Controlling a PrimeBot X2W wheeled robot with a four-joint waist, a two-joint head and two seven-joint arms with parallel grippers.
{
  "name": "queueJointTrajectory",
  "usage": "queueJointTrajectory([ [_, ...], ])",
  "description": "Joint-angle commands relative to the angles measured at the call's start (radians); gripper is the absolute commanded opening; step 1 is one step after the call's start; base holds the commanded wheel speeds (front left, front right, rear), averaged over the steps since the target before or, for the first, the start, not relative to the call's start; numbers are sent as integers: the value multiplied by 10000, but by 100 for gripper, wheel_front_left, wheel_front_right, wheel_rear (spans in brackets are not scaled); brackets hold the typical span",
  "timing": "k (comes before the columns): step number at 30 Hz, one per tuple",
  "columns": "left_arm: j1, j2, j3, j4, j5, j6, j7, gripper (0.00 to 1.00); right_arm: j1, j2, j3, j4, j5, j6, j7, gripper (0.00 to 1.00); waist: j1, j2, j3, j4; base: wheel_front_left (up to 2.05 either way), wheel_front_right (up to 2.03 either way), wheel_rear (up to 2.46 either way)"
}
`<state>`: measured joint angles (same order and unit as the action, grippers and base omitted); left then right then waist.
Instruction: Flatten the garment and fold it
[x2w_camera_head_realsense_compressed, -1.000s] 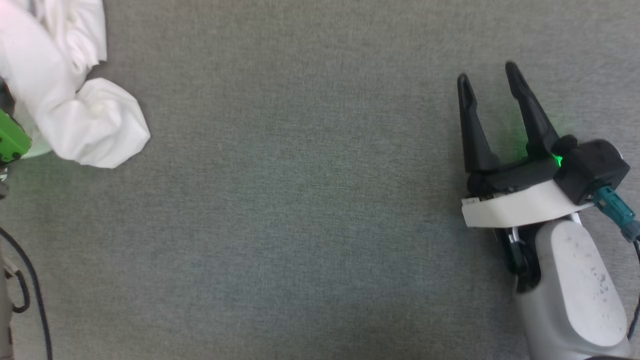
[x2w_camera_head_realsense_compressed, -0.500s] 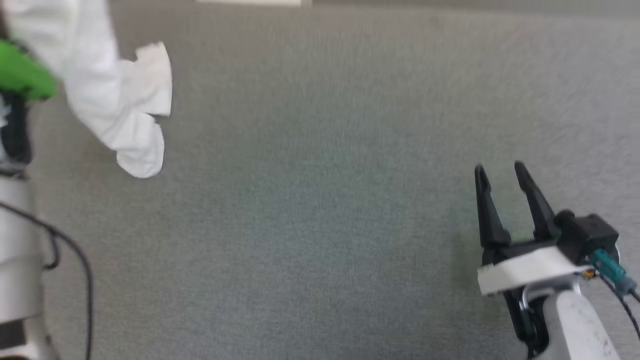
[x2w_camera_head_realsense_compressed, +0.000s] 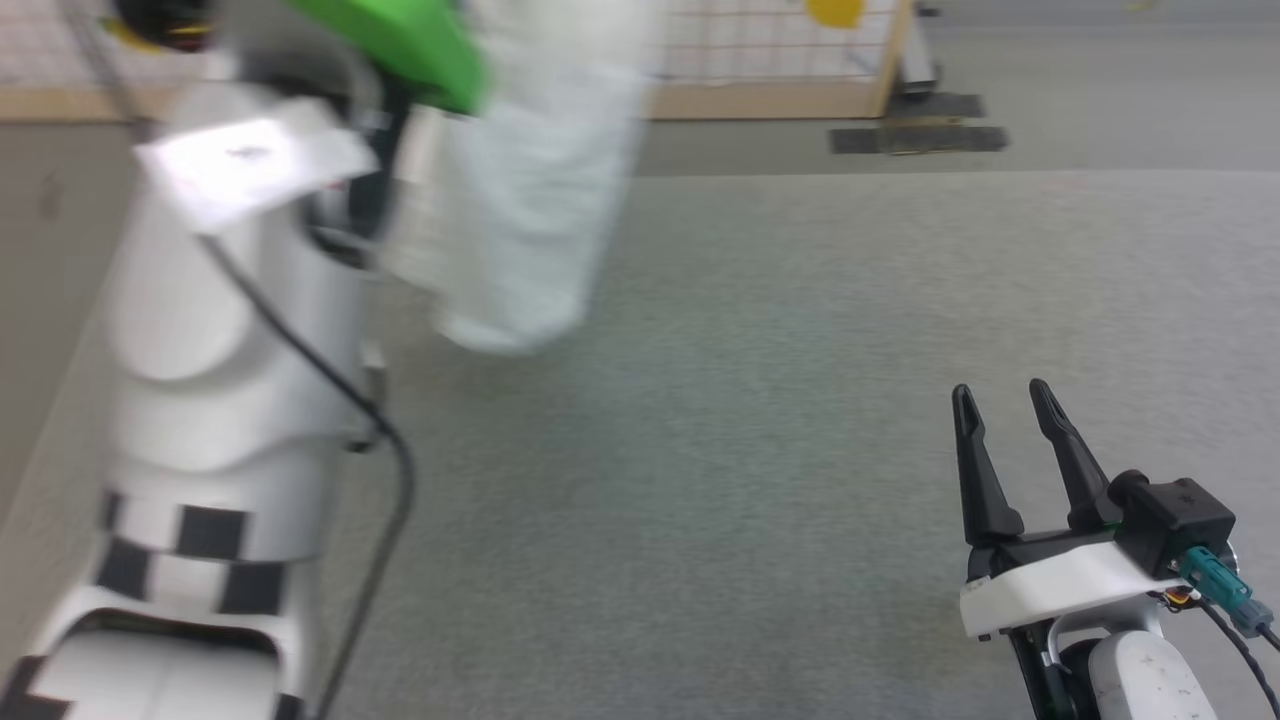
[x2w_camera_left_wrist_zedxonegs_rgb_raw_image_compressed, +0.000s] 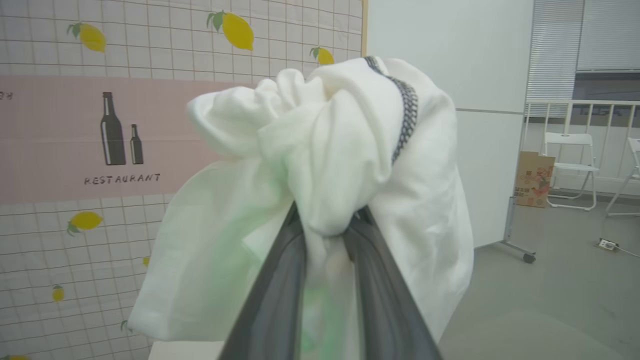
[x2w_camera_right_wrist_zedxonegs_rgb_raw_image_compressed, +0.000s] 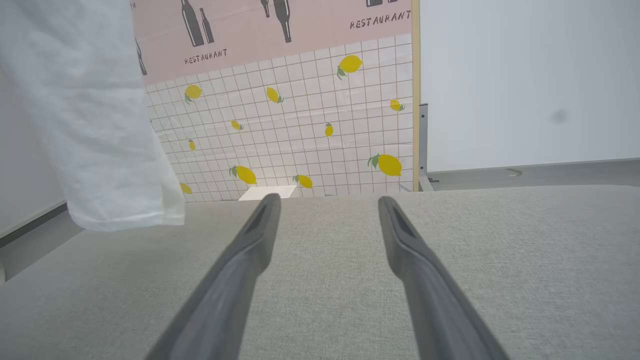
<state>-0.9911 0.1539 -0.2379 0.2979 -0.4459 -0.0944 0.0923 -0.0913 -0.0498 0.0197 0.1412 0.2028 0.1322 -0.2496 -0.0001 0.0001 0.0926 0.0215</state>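
The garment (x2w_camera_left_wrist_zedxonegs_rgb_raw_image_compressed: 330, 150), a white shirt with a dark zigzag seam, is bunched between the two dark fingers of my left gripper (x2w_camera_left_wrist_zedxonegs_rgb_raw_image_compressed: 325, 222), which is shut on it. In the head view the garment (x2w_camera_head_realsense_compressed: 520, 210) hangs blurred in the air at the upper left, off the grey table (x2w_camera_head_realsense_compressed: 760, 420), beside my raised left forearm (x2w_camera_head_realsense_compressed: 230, 330). My right gripper (x2w_camera_head_realsense_compressed: 1001, 393) stands open and holds nothing at the lower right, well above the table. The right wrist view shows its fingers (x2w_camera_right_wrist_zedxonegs_rgb_raw_image_compressed: 260, 235) spread apart and the garment's lower end (x2w_camera_right_wrist_zedxonegs_rgb_raw_image_compressed: 100, 130) dangling at the upper left.
A panel with lemons and bottles (x2w_camera_right_wrist_zedxonegs_rgb_raw_image_compressed: 310, 105) stands behind the table's far edge, with a small white box (x2w_camera_right_wrist_zedxonegs_rgb_raw_image_compressed: 267, 192) at its foot. Beyond are a white wall, a cardboard box (x2w_camera_left_wrist_zedxonegs_rgb_raw_image_compressed: 535, 179) and folding chairs (x2w_camera_left_wrist_zedxonegs_rgb_raw_image_compressed: 570, 170). A black cable (x2w_camera_head_realsense_compressed: 390, 500) hangs from the left arm.
The head camera has tilted up. My left arm has raised the garment off the table and swung it toward the middle. The right gripper has stayed open.
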Motion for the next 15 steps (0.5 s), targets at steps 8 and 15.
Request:
queueJointTrajectory([
  [8,579,-871,-1636,461,-654,-240,227,0,100,-4,38,-206,110,-15,70,100,1,-1,-17,-1590,0,0,0],
  [15,2409,-993,-3248,2160,-1057,-218,1508,0,-11,-4,138,-235,213,-15,60,100,1,-1,271,-2171,0,0,0],
])
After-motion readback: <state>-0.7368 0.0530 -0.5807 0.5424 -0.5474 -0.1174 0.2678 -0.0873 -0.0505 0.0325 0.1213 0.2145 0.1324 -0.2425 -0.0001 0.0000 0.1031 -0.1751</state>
